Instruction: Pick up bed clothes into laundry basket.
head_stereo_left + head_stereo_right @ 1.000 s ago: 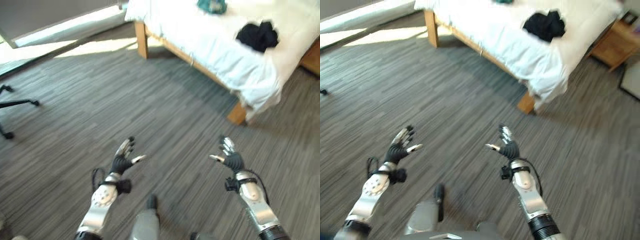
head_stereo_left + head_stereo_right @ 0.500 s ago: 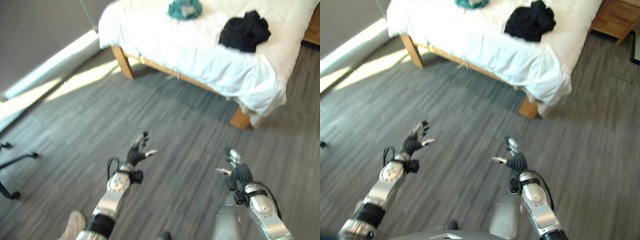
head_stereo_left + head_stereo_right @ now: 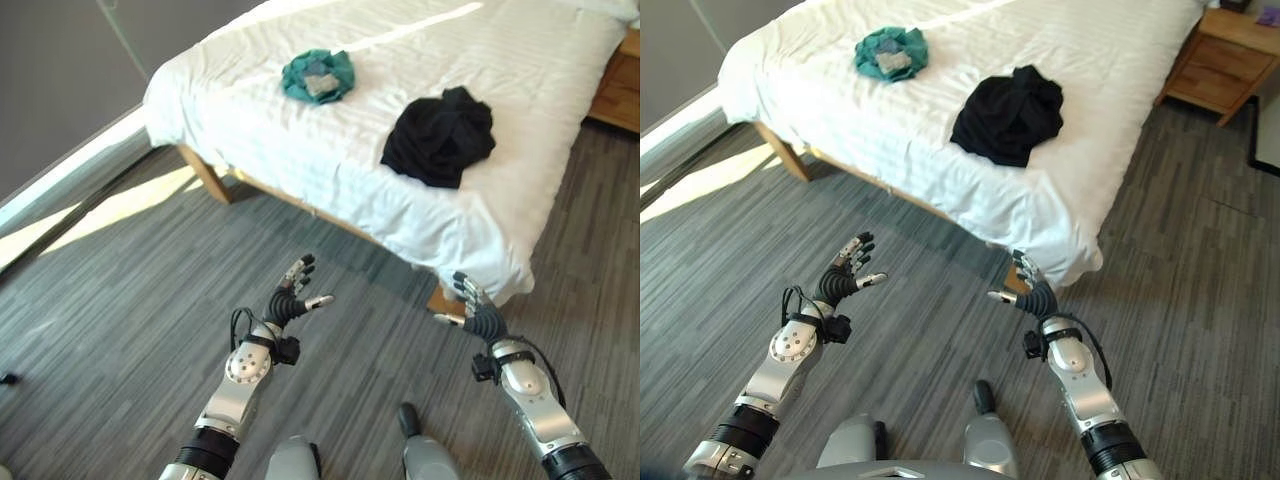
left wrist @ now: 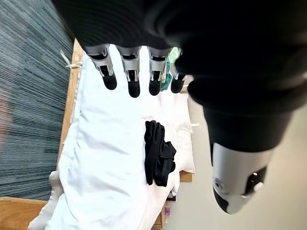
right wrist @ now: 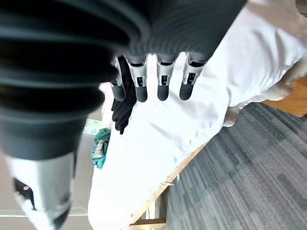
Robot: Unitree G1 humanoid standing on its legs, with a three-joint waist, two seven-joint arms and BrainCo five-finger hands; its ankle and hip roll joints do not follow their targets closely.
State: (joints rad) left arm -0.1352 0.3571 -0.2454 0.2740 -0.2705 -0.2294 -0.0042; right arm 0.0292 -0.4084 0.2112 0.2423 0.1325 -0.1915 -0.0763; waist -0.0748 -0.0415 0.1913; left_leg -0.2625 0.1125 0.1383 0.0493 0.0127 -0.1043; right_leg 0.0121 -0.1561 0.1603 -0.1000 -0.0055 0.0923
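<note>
A black garment [image 3: 440,137] lies crumpled near the bed's foot corner on the white sheet; it also shows as a dark heap [image 4: 158,154] in the left wrist view. A teal garment [image 3: 317,76] lies bunched further back on the bed. The bed [image 3: 330,170] has a wooden frame and stands ahead of me. My left hand [image 3: 289,302] is raised over the floor short of the bed, fingers straight, holding nothing. My right hand [image 3: 476,314] hovers just below the bed's foot corner, fingers straight and empty.
Grey striped carpet [image 3: 120,300] lies between me and the bed. A wooden nightstand [image 3: 1223,60] stands at the bed's far right. A grey wall with a light skirting strip [image 3: 70,170] runs along the left.
The camera has moved closer to the bed and turned, so the bed now fills the upper view. Both hands stay open and empty, now nearer the bed's edge.
</note>
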